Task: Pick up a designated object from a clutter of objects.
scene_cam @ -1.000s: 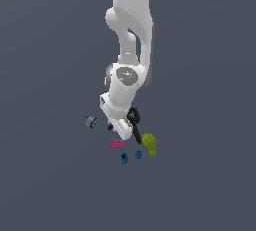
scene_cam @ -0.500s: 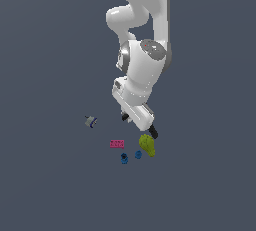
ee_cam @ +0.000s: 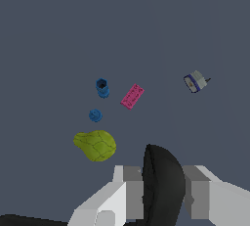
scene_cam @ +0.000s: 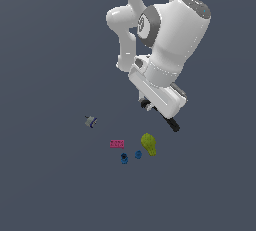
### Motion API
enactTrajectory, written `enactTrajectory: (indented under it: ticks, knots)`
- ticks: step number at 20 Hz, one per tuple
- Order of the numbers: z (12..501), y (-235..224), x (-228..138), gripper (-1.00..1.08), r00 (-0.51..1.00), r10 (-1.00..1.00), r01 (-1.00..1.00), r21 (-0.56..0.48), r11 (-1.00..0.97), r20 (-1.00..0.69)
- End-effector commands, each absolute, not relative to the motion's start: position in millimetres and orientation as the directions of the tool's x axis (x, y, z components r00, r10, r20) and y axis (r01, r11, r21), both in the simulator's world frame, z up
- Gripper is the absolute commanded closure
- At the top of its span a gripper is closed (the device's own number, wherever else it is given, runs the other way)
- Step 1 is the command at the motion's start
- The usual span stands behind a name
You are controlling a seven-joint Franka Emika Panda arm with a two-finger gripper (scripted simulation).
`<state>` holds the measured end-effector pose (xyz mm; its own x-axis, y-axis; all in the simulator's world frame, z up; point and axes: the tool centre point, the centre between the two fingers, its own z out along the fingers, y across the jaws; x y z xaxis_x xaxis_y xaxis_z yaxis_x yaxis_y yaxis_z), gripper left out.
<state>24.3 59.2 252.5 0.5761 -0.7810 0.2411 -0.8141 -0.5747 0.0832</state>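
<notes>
My gripper (ee_cam: 161,191) is shut on the black spring clamp (ee_cam: 162,186) and holds it up off the surface. In the exterior view the clamp (scene_cam: 171,123) sticks out below the white hand as a dark bar, above and to the right of the clutter. Its red tip does not show. Below lie the yellow-green lump (scene_cam: 148,143) (ee_cam: 95,145), the pink flat brick (scene_cam: 117,144) (ee_cam: 132,96), two small blue pieces (scene_cam: 124,159) (scene_cam: 138,154) and a grey-blue piece (scene_cam: 90,121) (ee_cam: 196,81).
The white arm (scene_cam: 170,45) fills the upper right of the exterior view. The surface is a plain dark grey plane with no visible edges or walls.
The gripper has risen and swung toward the exterior view's right, carrying the black clamp up and away from the other items. The items on the surface have not moved, except the yellow-green lump, which has shifted slightly.
</notes>
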Motion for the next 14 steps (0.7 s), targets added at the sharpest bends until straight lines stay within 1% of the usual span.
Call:
enactTrajectory:
  ticks: [1,8,14]
  knots:
    - [275.6,75.4,25.6,1.08,0.575,-0.781,-0.815,0.081,-0.574,0.242]
    - [325.8,114.5,29.0,1.08,0.577,-0.780,-0.813,0.081,-0.576,0.241]
    - [352.0,136.0,32.0,1.08,0.579,-0.779,-0.812,0.080,-0.578,0.240]
